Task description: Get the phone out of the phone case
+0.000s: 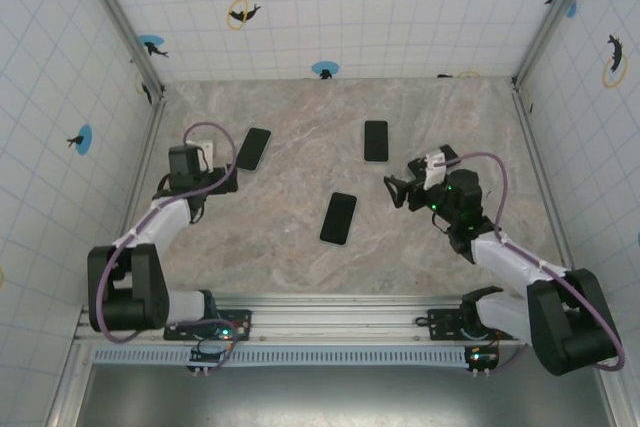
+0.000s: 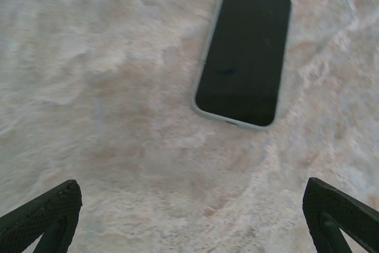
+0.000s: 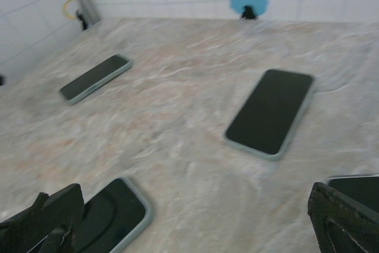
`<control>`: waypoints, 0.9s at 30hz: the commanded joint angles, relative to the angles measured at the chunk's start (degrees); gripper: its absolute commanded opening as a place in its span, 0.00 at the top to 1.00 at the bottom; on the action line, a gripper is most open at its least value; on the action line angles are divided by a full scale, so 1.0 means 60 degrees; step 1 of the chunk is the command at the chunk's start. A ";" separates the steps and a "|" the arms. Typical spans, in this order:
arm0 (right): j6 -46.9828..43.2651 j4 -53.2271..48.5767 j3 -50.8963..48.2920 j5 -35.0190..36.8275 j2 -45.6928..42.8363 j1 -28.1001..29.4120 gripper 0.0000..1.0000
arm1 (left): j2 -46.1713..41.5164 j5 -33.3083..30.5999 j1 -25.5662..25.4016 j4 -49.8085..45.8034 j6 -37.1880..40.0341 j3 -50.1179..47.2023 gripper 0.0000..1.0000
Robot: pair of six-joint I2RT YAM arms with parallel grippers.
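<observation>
Four phones lie flat, dark face up, on the marble table (image 1: 290, 257), each ringed by a pale phone case (image 2: 234, 122) (every one sits inside its case). Seen from above, the left phone (image 1: 253, 148) is at 10 o'clock from the table's centre, the far phone (image 1: 375, 140) at 1 o'clock, and the middle phone (image 1: 339, 218) just off centre at 6 o'clock; these three are well apart. The left gripper (image 1: 200, 185) hovers at 9 o'clock, near the left phone, its fingers (image 2: 47, 214) spread wide with nothing between them; in its wrist view that phone lies ahead at 1 o'clock, untouched. The right gripper (image 1: 396, 192), at 3 o'clock, is likewise splayed wide and empty; its wrist view shows the middle phone just beside one fingertip.
</observation>
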 commanded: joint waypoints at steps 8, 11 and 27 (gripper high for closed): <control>0.0440 -0.1263 0.1240 -0.0268 0.0483 0.1306 0.01 | 0.2887 0.1516 0.0022 -0.1514 0.1978 0.3085 0.02; 0.0426 -0.1335 0.1355 -0.0199 0.0589 0.1590 0.01 | 0.3673 0.1762 0.0019 -0.1759 0.2156 0.3853 0.02; 0.0583 -0.1608 0.1604 0.0012 0.0733 0.2244 0.01 | 0.5610 0.1335 -0.0407 -0.1885 0.2387 0.5507 0.02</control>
